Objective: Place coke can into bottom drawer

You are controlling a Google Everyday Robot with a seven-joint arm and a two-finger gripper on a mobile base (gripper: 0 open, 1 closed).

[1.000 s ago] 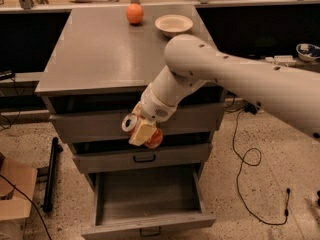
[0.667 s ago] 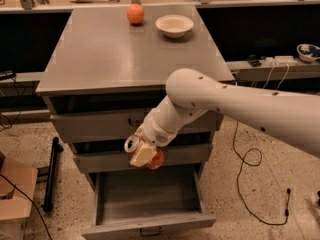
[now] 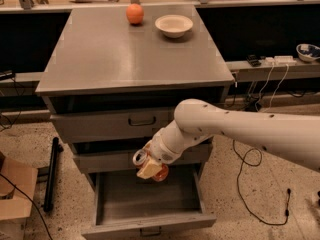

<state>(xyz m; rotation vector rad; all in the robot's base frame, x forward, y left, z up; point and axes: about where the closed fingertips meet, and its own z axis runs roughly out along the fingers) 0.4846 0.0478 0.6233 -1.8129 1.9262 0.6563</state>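
Observation:
The bottom drawer (image 3: 150, 223) of the grey cabinet is pulled open, a deep box with a narrow front panel. My gripper (image 3: 148, 167) hangs just above the drawer's back part, in front of the middle drawer. It is shut on the coke can (image 3: 160, 172), whose orange-red body shows below the pale fingers (image 3: 148, 169) and whose silver rim (image 3: 139, 158) tilts to the left. The white arm reaches in from the right.
On the cabinet top (image 3: 120, 59) stand a round orange fruit (image 3: 134, 13) and a white bowl (image 3: 173, 25). The top drawer (image 3: 115, 124) and the middle drawer (image 3: 110, 160) are shut. A cardboard box (image 3: 12, 189) stands on the floor at left; cables (image 3: 250, 159) trail at right.
The gripper has moved down with the can, from the top drawer's level to just above the open bottom drawer. The arm has swung lower.

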